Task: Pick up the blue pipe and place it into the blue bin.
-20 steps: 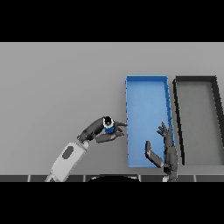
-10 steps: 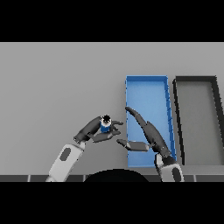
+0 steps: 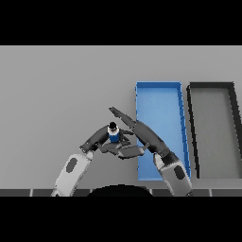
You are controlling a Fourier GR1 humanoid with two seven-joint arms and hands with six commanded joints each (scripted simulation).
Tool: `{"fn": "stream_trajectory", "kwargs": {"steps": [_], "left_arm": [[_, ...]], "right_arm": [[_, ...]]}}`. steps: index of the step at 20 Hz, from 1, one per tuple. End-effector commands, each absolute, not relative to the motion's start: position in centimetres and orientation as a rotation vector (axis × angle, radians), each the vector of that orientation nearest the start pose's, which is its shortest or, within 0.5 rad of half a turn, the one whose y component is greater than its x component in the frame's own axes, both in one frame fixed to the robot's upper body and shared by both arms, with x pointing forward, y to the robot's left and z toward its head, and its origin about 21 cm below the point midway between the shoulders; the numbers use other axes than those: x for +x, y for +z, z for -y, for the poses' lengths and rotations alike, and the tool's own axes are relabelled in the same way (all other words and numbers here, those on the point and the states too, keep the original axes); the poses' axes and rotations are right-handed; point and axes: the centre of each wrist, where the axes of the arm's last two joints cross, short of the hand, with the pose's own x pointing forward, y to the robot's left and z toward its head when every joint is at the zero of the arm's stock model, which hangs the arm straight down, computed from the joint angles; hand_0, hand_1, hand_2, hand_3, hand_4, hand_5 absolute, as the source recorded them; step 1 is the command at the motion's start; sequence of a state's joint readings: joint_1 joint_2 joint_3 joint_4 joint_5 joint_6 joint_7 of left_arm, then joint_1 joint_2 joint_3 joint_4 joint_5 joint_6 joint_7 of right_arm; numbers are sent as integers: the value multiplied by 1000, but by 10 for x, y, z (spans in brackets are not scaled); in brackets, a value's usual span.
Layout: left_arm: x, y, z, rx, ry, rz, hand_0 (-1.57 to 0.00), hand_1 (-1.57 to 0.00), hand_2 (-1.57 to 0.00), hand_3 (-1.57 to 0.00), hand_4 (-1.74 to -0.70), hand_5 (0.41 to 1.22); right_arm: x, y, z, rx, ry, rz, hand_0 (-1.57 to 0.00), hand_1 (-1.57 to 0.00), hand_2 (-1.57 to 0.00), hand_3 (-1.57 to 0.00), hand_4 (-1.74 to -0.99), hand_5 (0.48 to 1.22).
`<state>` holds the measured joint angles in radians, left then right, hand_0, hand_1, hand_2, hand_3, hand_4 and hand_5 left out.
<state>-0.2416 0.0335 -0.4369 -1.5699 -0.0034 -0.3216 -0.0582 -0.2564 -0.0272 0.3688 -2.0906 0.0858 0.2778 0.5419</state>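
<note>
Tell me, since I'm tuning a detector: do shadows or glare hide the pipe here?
Head view: flat, even light with no glare. The blue pipe shows only as a small patch, crowded by the dark left hand and right hand. A soft shadow lies inside the blue bin walls.

1. Flat plain grey tabletop (image 3: 56,85) fills nearly the whole view, matte, no pattern or marks.
2. Long dark grey rectangular bin (image 3: 211,86) with black rim sits at the right side, lengthwise away from the viewer.
3. Light even and soft, faint shadows only.
4. No walls or windows visible.
</note>
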Motion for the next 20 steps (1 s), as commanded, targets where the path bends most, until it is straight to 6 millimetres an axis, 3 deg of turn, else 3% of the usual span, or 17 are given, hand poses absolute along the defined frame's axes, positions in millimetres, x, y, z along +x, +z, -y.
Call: {"fn": "stream_trajectory", "kwargs": {"steps": [1,4,7,9,12,15,17,20], "left_arm": [[270,50,-109,-615,-764,1697,-1571,-1571,-1571,-1571,-1469,1221],[266,48,-105,-595,-776,1691,-1571,-1571,-1571,-1571,-1469,1221],[267,48,-109,-567,-785,1692,-1571,-1571,-1571,-1571,-1465,1221],[267,44,-109,-566,-790,1677,-1571,-1571,-1571,-1571,-1517,1221],[269,50,-110,-520,-808,1650,-1571,-1571,-1571,-1571,-1622,1221],[268,49,-107,-569,-769,1648,-1571,-1571,-1571,-1523,-1677,1221],[267,48,-107,-606,-764,1646,-1571,-1571,-1571,-1502,-1699,1221],[268,45,-107,-614,-751,1648,-1571,-1571,-1571,-1441,-1718,1221]], "right_arm": [[223,178,127,267,795,1735,-7,-16,-66,1,-1223,540],[232,184,120,277,834,1703,-23,-32,-83,1,-1186,521],[240,185,111,291,876,1690,-69,-108,-166,-44,-1204,497],[245,186,110,292,899,1681,-323,-362,-377,-242,-1278,485],[249,188,96,327,913,1690,-876,-877,-910,-762,-1467,518],[252,187,89,389,891,1700,-1215,-1215,-1233,-1021,-1581,650],[250,185,91,418,872,1714,-1343,-1343,-1354,-1186,-1628,856],[249,182,89,408,886,1730,-1454,-1454,-1460,-1357,-1680,1034]]}}
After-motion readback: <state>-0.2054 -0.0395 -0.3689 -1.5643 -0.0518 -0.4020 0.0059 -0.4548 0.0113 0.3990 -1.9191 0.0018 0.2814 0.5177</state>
